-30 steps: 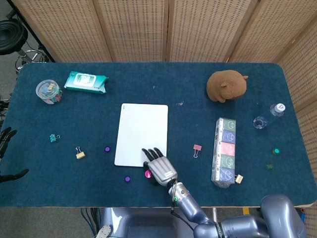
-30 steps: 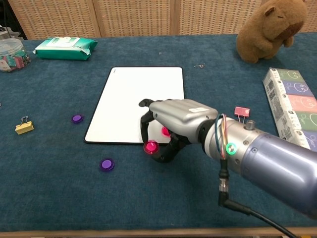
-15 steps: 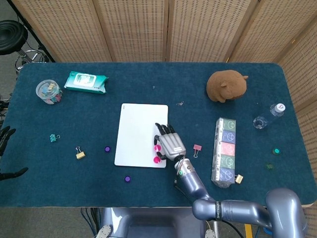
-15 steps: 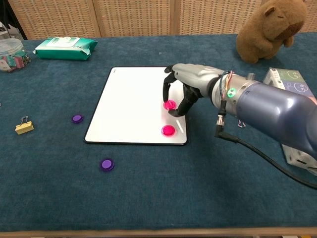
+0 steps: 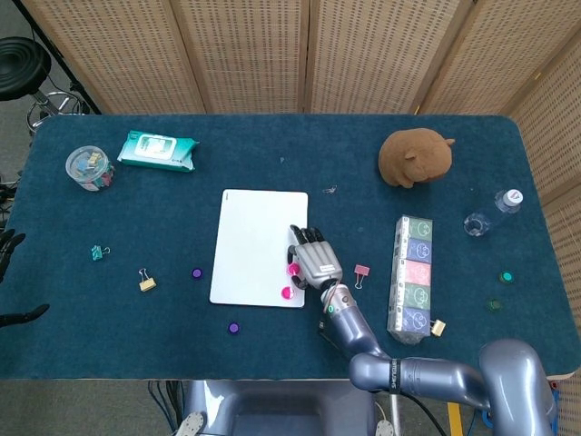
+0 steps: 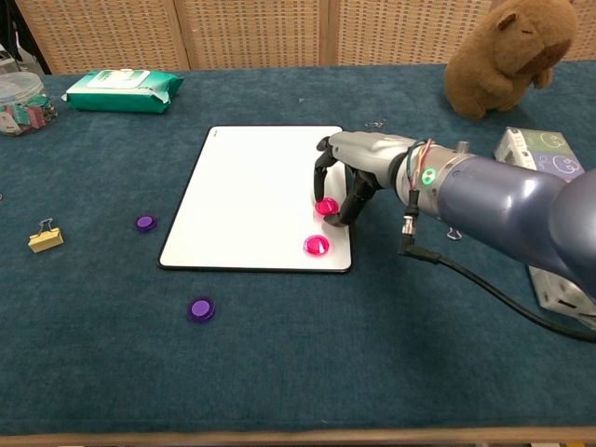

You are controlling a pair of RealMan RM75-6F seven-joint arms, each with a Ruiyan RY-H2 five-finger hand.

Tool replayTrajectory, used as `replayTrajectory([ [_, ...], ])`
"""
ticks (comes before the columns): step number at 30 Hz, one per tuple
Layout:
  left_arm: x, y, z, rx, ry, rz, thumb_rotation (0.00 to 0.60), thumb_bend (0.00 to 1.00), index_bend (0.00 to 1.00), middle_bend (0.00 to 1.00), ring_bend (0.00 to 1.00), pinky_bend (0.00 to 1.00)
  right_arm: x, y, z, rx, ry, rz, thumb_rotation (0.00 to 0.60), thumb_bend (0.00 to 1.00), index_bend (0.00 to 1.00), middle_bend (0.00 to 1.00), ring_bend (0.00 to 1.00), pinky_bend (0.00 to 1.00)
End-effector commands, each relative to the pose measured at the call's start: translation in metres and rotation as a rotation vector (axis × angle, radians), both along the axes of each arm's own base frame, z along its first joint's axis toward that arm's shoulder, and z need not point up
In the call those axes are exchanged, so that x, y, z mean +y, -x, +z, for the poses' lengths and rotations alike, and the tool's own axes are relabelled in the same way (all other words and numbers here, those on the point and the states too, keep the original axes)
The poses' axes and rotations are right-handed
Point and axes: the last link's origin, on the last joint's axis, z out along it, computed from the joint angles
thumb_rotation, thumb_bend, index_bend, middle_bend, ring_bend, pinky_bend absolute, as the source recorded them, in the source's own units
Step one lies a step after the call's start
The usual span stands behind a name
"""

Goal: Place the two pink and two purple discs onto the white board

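Note:
The white board [image 5: 257, 238] [image 6: 244, 190] lies mid-table. My right hand [image 5: 311, 259] [image 6: 361, 166] hovers over its near right corner and pinches a pink disc [image 5: 292, 269] [image 6: 326, 207] low against the board surface. A second pink disc [image 5: 287, 292] [image 6: 317, 245] lies free on the board just in front of it. Two purple discs rest on the blue cloth off the board's left side, one [image 5: 196, 272] [image 6: 143, 223] further back and one [image 5: 233, 327] [image 6: 200, 308] nearer the front edge. My left hand [image 5: 11, 250] shows at the far left table edge, fingers apart, holding nothing.
A yellow binder clip [image 5: 146, 282] [image 6: 45, 239] lies left of the purple discs, and a pink clip [image 5: 361, 273] sits right of my hand. The multicoloured box pack [image 5: 414, 278], plush capybara [image 5: 415, 157], wipes pack [image 5: 156, 151], clip jar [image 5: 89, 167] and bottle [image 5: 490, 214] stand around.
My right hand lifted a pink disc off the cloth in front of the board, carried it over the board's right side, and has now lowered it close to the surface.

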Motion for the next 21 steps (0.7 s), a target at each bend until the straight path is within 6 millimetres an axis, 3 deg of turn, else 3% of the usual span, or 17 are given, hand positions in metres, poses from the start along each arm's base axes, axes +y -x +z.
replayTrajectory([
  [1, 0.000, 0.000, 0.000, -0.001, 0.000, -0.001, 0.600, 0.00, 0.00, 0.00, 0.00, 0.00, 0.000, 0.000, 0.001, 0.007, -0.007, 0.000, 0.600, 0.37, 0.44, 0.00, 0.00, 0.00],
  [13, -0.002, -0.002, 0.000, 0.000, 0.003, -0.013, 0.600, 0.00, 0.00, 0.00, 0.00, 0.00, 0.007, -0.007, 0.022, -0.016, 0.017, 0.021, 0.600, 0.35, 0.39, 0.00, 0.00, 0.00],
  [17, -0.001, -0.002, -0.002, 0.002, 0.012, -0.020, 0.600, 0.00, 0.00, 0.00, 0.00, 0.00, 0.016, 0.001, 0.048, -0.012, 0.060, 0.068, 0.600, 0.35, 0.39, 0.00, 0.00, 0.00],
  [21, 0.002, -0.005, -0.009, 0.010, 0.047, -0.046, 0.600, 0.00, 0.00, 0.00, 0.00, 0.00, 0.030, 0.026, 0.082, 0.019, 0.118, 0.112, 0.600, 0.35, 0.39, 0.00, 0.00, 0.00],
])
